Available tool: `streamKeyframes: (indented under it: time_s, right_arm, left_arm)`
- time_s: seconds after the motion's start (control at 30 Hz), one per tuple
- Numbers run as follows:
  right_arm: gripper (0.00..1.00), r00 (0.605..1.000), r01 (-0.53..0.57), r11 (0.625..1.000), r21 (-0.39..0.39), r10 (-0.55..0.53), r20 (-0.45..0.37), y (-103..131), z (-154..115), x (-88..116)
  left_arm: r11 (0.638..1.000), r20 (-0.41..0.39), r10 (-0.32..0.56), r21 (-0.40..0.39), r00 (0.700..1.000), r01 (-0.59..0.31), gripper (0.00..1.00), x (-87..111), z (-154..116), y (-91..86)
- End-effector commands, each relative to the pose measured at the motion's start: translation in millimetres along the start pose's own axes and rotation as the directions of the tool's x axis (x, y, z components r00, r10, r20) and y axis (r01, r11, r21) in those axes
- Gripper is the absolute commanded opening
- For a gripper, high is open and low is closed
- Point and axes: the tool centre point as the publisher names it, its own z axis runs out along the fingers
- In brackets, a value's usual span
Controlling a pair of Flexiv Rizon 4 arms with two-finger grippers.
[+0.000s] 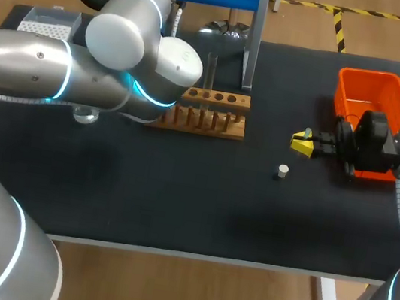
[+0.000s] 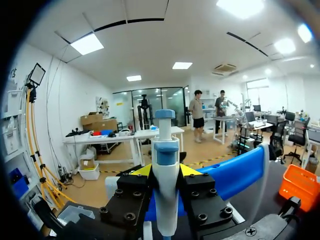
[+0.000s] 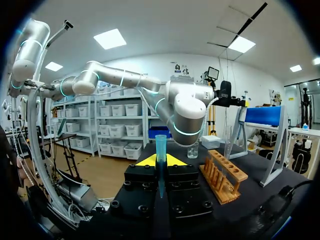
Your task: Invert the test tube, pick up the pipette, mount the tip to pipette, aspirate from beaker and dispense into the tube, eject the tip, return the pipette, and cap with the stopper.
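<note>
The pipette is clamped upright in the left gripper, beside the blue stand. At centre, the test tube is seated in the wooden rack. The blue tip is pinched in the right gripper; misaligned at mounting, it could be jammed crooked or dropped.

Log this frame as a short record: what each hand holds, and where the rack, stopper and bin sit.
left hand: shut on white-and-blue pipette, held upright
right hand: shut on blue plastic pipette tip
wooden test tube rack: middle of black table, between the two arms
small white stopper: alone on the table, near the right hand, untouched
orange plastic bin: right rear, beside the right arm
stage: tip not yet mounted
</note>
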Motion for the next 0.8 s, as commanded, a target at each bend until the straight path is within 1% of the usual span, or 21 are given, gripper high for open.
streamKeyframes:
  time_s: [0.03,0.1,0.3,0.37,0.4,0.43,0.53,0.6,0.8]
  right_arm:
    - [0.00,1.000,0.001,1.000,0.001,-0.001,0.001,0,0,1]
    - [0.00,1.000,0.001,1.000,0.001,-0.001,0.001,0,0,1]
    - [0.00,1.000,0.001,1.000,0.001,-0.001,0.001,0,0,1]
    - [0.00,1.000,0.001,1.000,0.001,-0.001,0.001,0,0,1]
    - [0.00,1.000,0.001,1.000,0.001,-0.001,0.001,0,0,1]
    - [0.00,1.000,0.001,1.000,0.001,-0.001,0.001,0,0,1]
    - [0.00,1.000,0.001,1.000,0.001,-0.001,0.001,0,0,1]
    - [0.00,1.000,0.001,1.000,0.001,-0.001,0.001,0,0,1]
    - [0.00,1.000,0.001,1.000,0.001,-0.001,0.001,0,0,1]
  left_arm:
    - [1.000,-0.064,0.007,-0.027,0.998,-0.009,0.00,-1.4,-17,-14.9]
    - [0.999,-0.101,0.026,-0.032,0.995,-0.030,0.00,3.2,-24,-20.6]
    - [0.999,-0.211,0.037,-0.017,0.977,-0.042,0.00,18.2,-56,-34.4]
    - [0.997,-0.232,0.051,-0.037,0.971,-0.061,0.00,23.9,-68,-37.3]
    - [0.998,-0.244,0.043,-0.043,0.969,-0.056,0.00,26.0,-73,-38.1]
    - [0.998,-0.259,0.044,-0.028,0.965,-0.053,0.00,28.2,-79,-39.6]
    - [0.999,-0.310,0.035,-0.018,0.950,-0.042,0.00,33.7,-95,-43.0]
    - [0.997,-0.319,0.065,-0.024,0.945,-0.076,0.00,37.4,-108,-46.1]
    - [0.997,-0.319,0.065,-0.024,0.945,-0.076,0.00,37.4,-108,-46.1]
